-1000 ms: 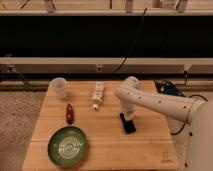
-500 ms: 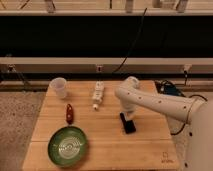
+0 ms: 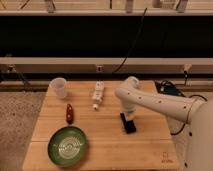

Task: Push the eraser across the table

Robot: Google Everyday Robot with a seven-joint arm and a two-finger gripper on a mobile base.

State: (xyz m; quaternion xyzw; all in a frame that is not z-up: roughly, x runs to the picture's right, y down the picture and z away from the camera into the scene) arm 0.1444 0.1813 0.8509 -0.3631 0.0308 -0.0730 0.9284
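The white arm reaches in from 3 o'clock and bends down, so the gripper (image 3: 128,116) sits just right of the middle of the table (image 3: 150,145). Its fingers are clenched together and hold nothing. Their tips meet the 12 o'clock end of the eraser (image 3: 130,127), which lies flat with its length running from 12 to 6 o'clock. From the eraser, a red pepper (image 3: 69,113) lies at 9 o'clock, a green plate (image 3: 68,145) at 8, a white power strip (image 3: 98,94) at 11 and a clear cup (image 3: 58,87) at 10, all well apart from it.

Lab, hanging cable (image 3: 134,45), wooden table (image 3: 110,145)
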